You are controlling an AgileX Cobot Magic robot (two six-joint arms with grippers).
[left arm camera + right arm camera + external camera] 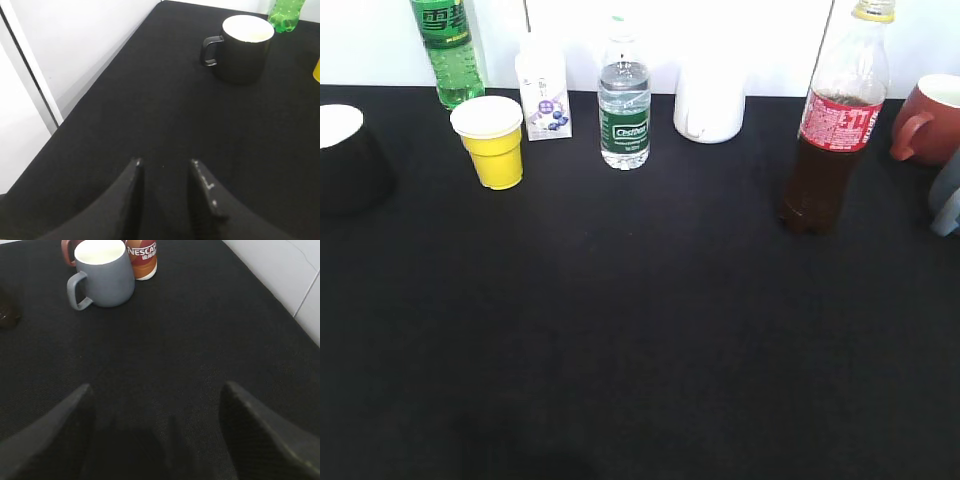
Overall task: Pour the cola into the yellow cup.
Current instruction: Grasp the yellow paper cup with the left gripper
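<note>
**A:** Where did the arms stand, and what did they hold?

**B:** Neither held anything. The right gripper (pixel 156 432) hung fairly high over bare black table (pixel 640 340) with its fingers spread wide. The left gripper (pixel 165 195) had its fingers a narrow gap apart, nothing between them.

**A:** And the cola (pixel 836 125)?

**B:** Ahead of the right gripper and off to its left; only a dark edge of its base showed at the left border of the right wrist view. It stood upright, cap on, partly filled. The yellow cup (pixel 493 142) sat far ahead of the left gripper and to its right, a sliver at that view's edge.

**A:** What could have gone wrong?

**B:** Several things, I judged. The bottle was tall and narrow, so a finger brushing it on approach could have toppled it. A grey mug (pixel 102 272) and a coffee can (pixel 142 257) stood ahead of the right gripper, a red-brown mug (pixel 930 118) near the bottle; a wide swing might have clipped them. The cap looked closed, so nothing would pour until it was off. The cup was small and light, close beside a green bottle (pixel 448 50) and a carton (pixel 544 95); a crowded, hasty tilt risked spilling or knocking it.
</note>
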